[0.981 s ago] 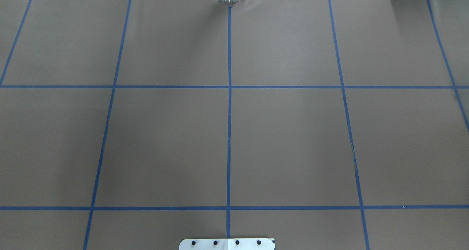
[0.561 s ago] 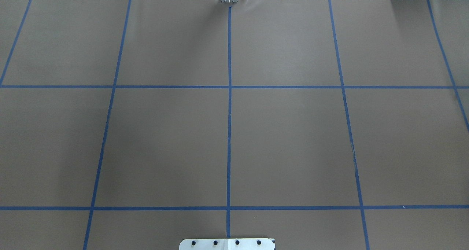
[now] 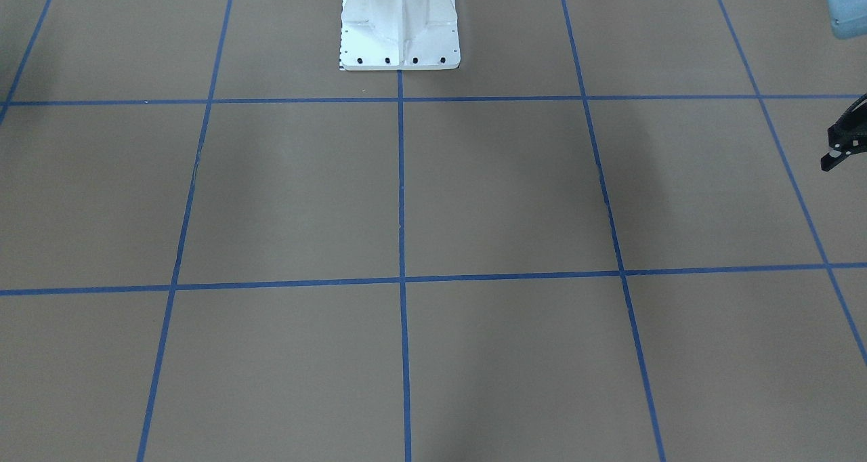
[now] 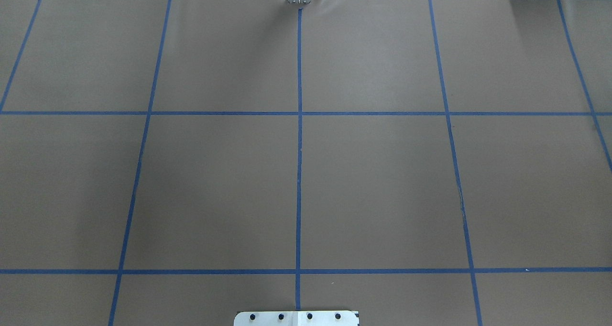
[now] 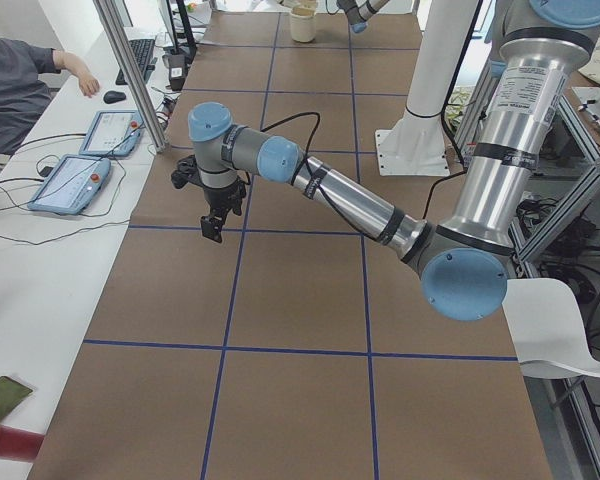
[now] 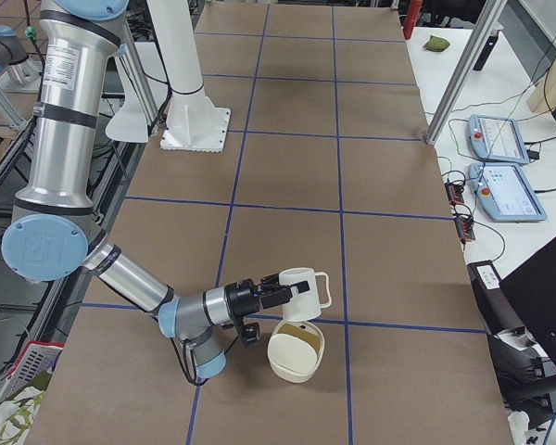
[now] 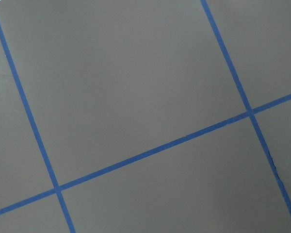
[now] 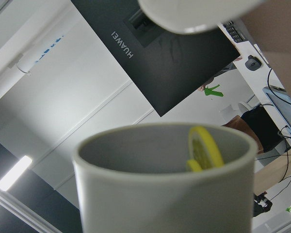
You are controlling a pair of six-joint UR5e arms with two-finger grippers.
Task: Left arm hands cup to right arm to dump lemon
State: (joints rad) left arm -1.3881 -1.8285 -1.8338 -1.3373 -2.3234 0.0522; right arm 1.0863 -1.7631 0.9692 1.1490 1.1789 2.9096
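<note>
Handover complete; lemon not yet dumped.
At the right end of the desk [image 6: 380, 176], the right tool [image 6: 280, 293] meets the cup [image 6: 308, 286] above a cream bowl [image 6: 292, 362], lemon [image 8: 203, 150] inside; cup gripped. Far left end: left tool [image 5: 213, 228], seemingly empty, closure unreadable.

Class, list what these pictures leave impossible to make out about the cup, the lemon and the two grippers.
Right gripper: shows only in the side views, small; closed on the cup.
Cup: outside the overhead and front-facing frames.
Lemon: right wrist view, mostly hidden behind the cup's rim.
Left gripper: small in the exterior left view, cut off by the front-facing view's right edge; open or shut unclear.
</note>
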